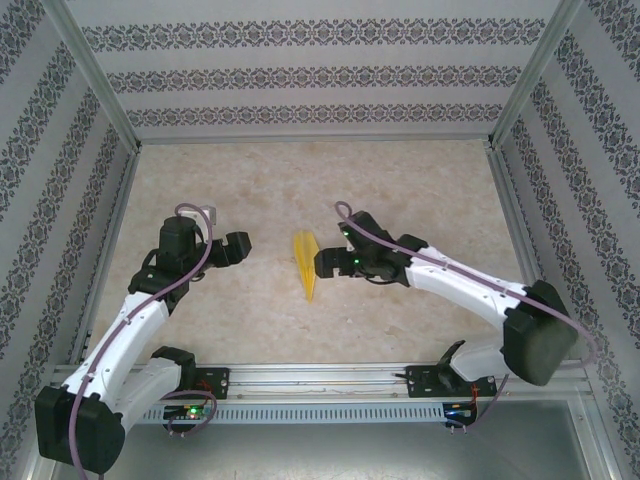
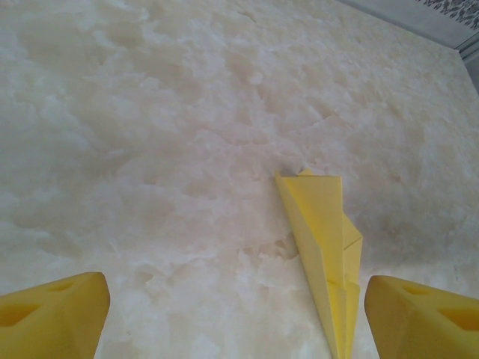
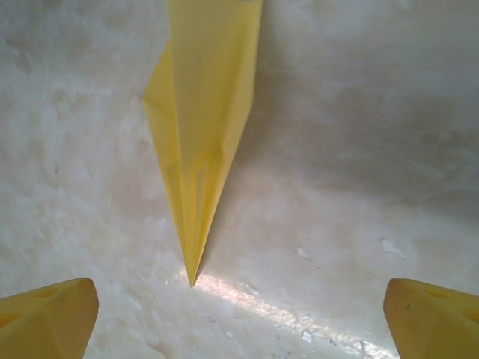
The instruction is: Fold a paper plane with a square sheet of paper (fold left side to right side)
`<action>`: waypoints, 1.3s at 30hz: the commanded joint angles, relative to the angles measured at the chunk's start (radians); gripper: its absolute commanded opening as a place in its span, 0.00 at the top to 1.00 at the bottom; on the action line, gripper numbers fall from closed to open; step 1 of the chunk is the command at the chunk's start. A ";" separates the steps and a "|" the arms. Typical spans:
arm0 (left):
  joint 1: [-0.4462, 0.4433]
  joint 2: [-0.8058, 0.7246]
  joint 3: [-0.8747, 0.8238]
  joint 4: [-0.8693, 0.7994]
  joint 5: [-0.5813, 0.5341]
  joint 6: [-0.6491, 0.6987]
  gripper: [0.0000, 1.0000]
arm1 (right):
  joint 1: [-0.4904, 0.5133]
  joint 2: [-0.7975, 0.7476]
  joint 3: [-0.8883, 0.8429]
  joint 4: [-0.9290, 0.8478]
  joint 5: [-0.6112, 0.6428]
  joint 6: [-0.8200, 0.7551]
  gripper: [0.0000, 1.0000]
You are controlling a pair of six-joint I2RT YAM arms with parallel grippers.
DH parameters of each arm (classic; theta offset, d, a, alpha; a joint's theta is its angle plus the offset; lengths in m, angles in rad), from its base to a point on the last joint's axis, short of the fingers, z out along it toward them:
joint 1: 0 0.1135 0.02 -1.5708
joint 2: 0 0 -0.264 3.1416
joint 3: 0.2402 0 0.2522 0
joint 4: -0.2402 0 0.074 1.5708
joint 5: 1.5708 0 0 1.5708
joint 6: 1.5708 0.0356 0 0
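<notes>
The square sheet of paper now lies flat on the table as a narrow pale-yellow paper plane [image 1: 305,262], a dart with its point toward the near edge. My left gripper [image 1: 237,247] hovers to its left, and my right gripper [image 1: 326,264] sits close by its right side. In the left wrist view the paper plane [image 2: 322,239] lies just inside the right finger [image 2: 423,314]; the left gripper [image 2: 236,321] is open and holds nothing. In the right wrist view the paper plane [image 3: 202,112] points toward the right gripper [image 3: 239,321], which is open, its fingers [image 3: 45,318] wide apart and clear of the tip.
The table [image 1: 420,190] is a pale marbled surface, boxed in by patterned walls on the left, back and right with aluminium posts [image 1: 100,75] at the corners. A metal rail [image 1: 320,375] carrying both arm bases runs along the near edge.
</notes>
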 commanded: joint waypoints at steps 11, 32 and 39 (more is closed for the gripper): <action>0.017 -0.022 -0.077 -0.009 0.026 0.033 0.11 | 0.114 0.354 0.358 -0.241 0.073 0.034 0.22; 0.018 -0.025 -0.122 0.025 0.044 0.018 0.10 | 0.072 0.520 0.460 -0.233 0.034 0.051 0.55; 0.017 -0.023 -0.124 0.027 0.041 0.022 0.10 | 0.063 0.547 0.466 -0.214 0.018 0.055 0.60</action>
